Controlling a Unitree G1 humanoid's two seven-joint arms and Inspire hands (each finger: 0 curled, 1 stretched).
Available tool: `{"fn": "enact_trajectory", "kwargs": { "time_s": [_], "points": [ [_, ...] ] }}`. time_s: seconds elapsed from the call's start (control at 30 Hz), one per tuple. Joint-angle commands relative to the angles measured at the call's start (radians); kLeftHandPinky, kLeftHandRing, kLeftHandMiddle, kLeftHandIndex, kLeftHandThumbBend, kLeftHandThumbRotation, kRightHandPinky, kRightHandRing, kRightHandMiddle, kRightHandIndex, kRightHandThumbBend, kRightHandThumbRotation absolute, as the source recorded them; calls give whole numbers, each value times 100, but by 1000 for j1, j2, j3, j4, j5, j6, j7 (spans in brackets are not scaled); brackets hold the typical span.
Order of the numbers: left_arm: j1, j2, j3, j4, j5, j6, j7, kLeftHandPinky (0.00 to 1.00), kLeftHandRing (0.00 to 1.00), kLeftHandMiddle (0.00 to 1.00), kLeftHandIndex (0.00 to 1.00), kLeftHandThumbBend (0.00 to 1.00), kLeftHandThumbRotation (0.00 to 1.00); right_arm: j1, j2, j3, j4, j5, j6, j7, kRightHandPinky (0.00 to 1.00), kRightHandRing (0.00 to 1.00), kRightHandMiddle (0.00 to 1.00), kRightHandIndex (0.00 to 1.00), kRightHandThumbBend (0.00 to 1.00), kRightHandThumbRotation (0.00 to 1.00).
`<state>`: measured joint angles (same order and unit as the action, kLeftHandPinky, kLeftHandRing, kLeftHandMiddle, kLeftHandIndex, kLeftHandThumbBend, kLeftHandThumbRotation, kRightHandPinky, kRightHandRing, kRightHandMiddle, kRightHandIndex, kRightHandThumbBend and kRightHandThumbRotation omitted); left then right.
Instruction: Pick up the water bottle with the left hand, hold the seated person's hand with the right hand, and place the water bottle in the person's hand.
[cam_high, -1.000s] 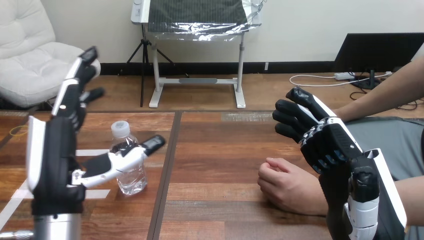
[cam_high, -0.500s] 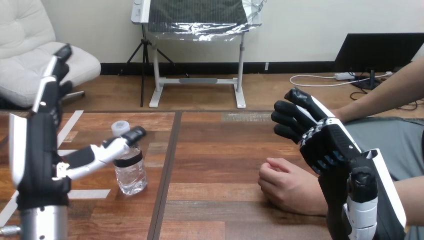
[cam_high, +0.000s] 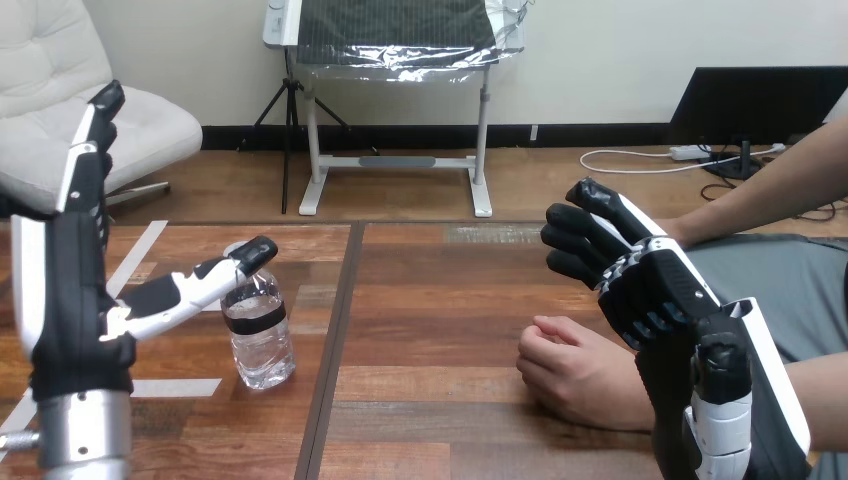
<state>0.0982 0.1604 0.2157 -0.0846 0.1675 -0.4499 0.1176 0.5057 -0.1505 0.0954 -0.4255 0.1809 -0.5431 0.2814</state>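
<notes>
Lower left: my left hand (cam_high: 68, 295), fingers apart, stands beside the clear plastic water bottle (cam_high: 259, 335), ready to grasp it.

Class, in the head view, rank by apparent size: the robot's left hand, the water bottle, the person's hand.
1. left hand, largest, though nearest the camera.
2. person's hand and water bottle look alike; unranked.
</notes>
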Motion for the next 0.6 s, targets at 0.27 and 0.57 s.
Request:
{"fn": "enact_trajectory", "kwargs": {
  "time_s": [0.27,0.57],
  "points": [
    [-138,38,-12,123,6,21,-3,99,99,98,97,100,11,-66,-4,-13,-17,11,-2,0,84,85,86,88,74,100],
    [-195,48,-21,211,15,12,5,100,99,98,97,100,12,-73,-9,-18,-12,12,-10,2,84,85,86,88,74,100]
  ]
}}
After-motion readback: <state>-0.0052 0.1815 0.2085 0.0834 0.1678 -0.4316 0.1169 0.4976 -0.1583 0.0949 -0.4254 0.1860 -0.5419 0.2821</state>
